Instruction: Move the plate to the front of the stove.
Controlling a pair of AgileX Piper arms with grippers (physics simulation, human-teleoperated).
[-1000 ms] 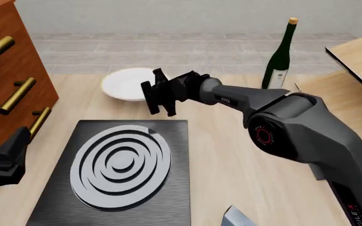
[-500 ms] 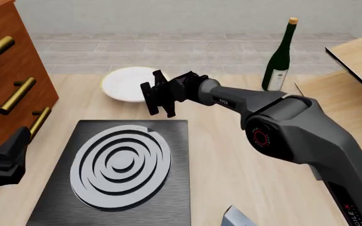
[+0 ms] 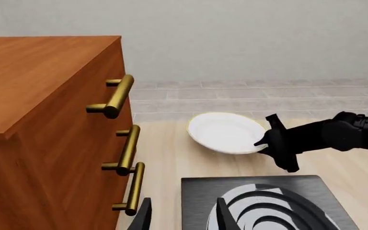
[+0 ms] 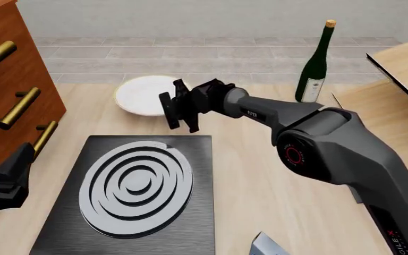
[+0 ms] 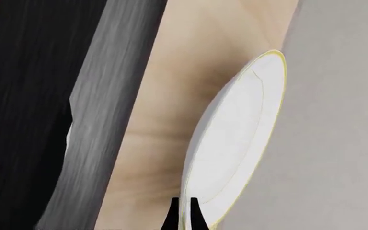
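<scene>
plate (image 4: 142, 94) — white, gold rim, on the table just beyond the stove's (image 4: 134, 189) far edge | right gripper (image 5: 182, 214) — pinched on the plate's near rim, fingers almost together | left gripper (image 3: 180, 214) — parted, holding nothing, at the stove's left side beside the drawer cabinet (image 3: 43, 124) | bottle (image 4: 315, 62) — upright, well right of the stove

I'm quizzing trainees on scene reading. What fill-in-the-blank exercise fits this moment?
1. The right gripper is shut on the ____ of the plate.
2. The plate lies on the ____ side of the stove.
3. The bottle stands ____.
4. The left gripper's jaws are ____.

Missing words: rim; far; upright; open
</scene>
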